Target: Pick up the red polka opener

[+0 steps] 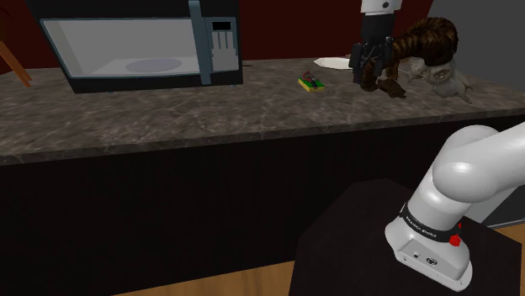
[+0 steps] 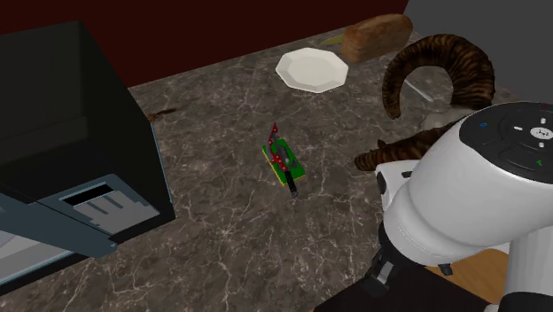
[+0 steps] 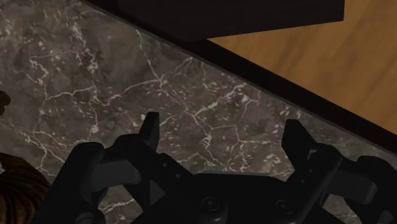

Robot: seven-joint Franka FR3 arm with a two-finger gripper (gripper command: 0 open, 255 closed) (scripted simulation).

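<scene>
Well apart from the red polka-dot opener (image 2: 282,158) lying on the green and yellow sponge, the jaws hang released over bare desktop, grasping nothing.

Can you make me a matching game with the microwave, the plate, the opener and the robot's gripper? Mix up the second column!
Things:
1. microwave
2. plate
3. opener
4. gripper

Clues:
A. red with dots, lying on the sponge
B. open, fingers apart over bare counter
C. white, near the bread loaf
D. big dark box at the shoulder view's left

Pairs: 1-D, 2-C, 3-A, 4-B
</scene>
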